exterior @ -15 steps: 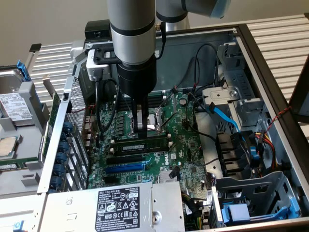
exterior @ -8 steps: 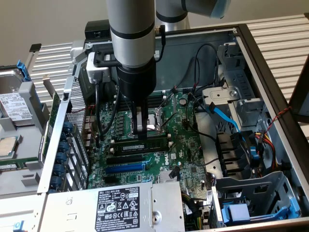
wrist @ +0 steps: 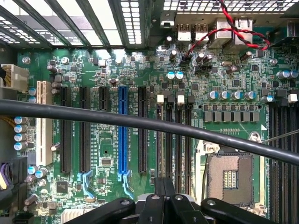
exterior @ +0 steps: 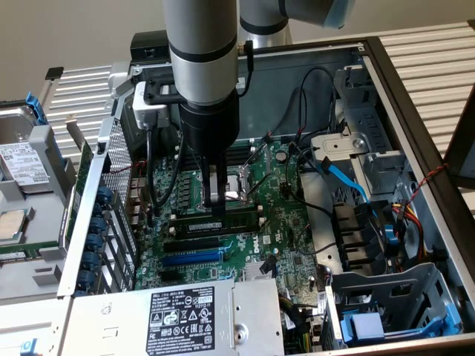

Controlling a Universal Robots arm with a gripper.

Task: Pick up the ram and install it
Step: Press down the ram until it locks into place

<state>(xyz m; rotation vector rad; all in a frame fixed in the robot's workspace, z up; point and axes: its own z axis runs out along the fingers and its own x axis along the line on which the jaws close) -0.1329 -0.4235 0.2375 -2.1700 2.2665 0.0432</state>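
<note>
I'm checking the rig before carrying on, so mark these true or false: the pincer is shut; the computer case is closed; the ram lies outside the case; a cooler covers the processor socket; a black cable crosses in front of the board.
1. The pincer is shut. True.
2. The grey metal computer case is closed. False: its side is open and the green motherboard shows.
3. The long green ram stick lies outside the case. False: it is on the motherboard, below the pincer.
4. A cooler covers the square metal processor socket. False: it is bare.
5. A thick black cable crosses in front of the board. True.
</note>
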